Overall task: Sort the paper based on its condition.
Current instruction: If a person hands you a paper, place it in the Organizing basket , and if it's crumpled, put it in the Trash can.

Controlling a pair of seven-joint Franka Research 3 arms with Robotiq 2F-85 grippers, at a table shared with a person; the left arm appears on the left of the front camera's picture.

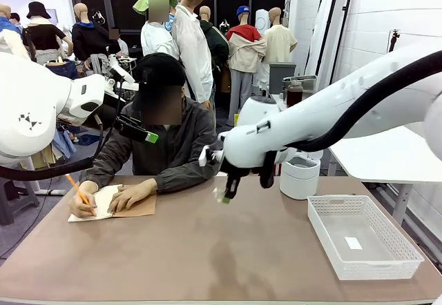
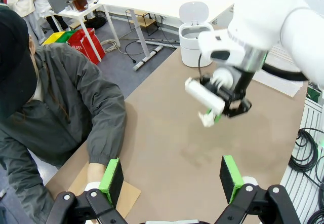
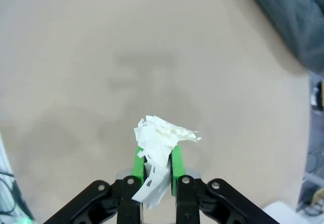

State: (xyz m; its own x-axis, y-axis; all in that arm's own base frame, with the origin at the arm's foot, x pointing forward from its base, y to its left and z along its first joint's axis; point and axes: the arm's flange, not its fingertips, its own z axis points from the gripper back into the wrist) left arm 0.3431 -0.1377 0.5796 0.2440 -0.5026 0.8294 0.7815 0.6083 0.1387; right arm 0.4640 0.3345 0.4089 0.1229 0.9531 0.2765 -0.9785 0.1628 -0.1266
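Pincer on our right arm [image 3: 157, 158] is closed narrow on a crumpled, ragged-edged wad of white paper [image 3: 161, 135]. Its green pads [image 3: 137, 159] press the wad from both sides. The frayed top sticks out past the fingertips, and a strip trails back between the fingers. In the front view this pincer points down over the middle of the brown desk [image 1: 173, 257], hanging above it without touching, with the paper a small white bit at its tip.

Our left pincer [image 2: 172, 176] stands wide, with nothing between its pads. In the front view it is raised in front of the person's chest. Its own wrist view looks down on the desk's far edge, where a person's hand [image 2: 93, 173] lies on brown cardboard.

The person sits at the far side, writing in a notebook [image 1: 110, 205] with an orange pencil [image 1: 77, 189] – one hand holds the pencil and the other rests flat on the page.

A white lattice basket [image 1: 321, 232] sits on the desk's right side, well apart from the held paper. A small white rectangle lies on its floor – we cannot tell what it is. A white lidded bin [image 1: 300, 174] stands near the desk's far edge beyond the basket, and it rests on the desk
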